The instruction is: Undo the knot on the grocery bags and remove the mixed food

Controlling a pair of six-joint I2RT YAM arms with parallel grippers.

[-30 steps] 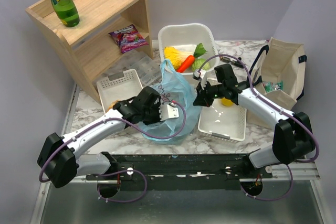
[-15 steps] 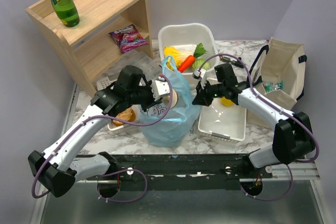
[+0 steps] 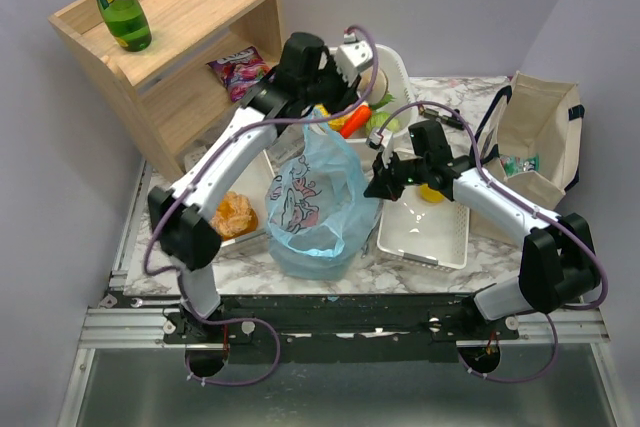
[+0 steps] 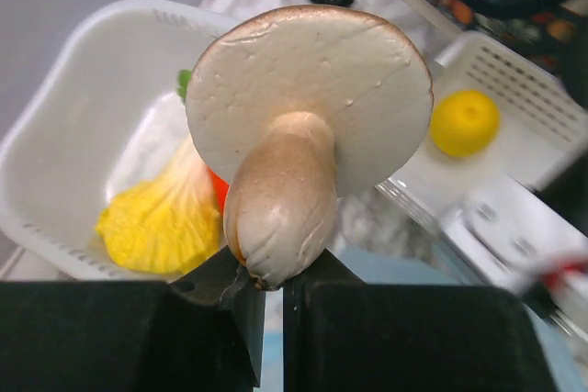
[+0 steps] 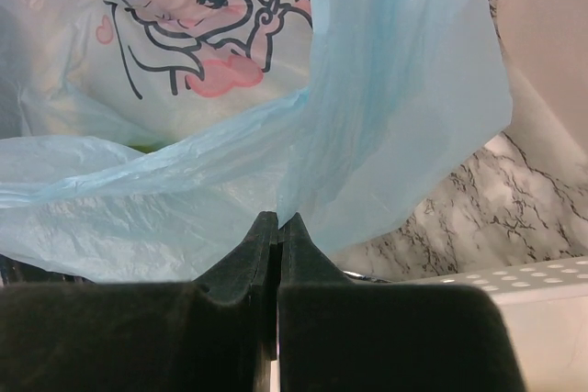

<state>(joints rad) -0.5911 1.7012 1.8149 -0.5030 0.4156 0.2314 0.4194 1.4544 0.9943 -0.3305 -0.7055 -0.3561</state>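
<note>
Left wrist alone: mushroom (image 4: 308, 126) in left hand (image 4: 266, 286).

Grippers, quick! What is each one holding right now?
Left gripper: shut on the mushroom, by its stem.
Right gripper: shut on the blue bag, pinching its edge.

Left arm reaching far forward, left tool (image 4: 271, 274) clamped, right tool (image 5: 277, 223) clamped lower down
</note>
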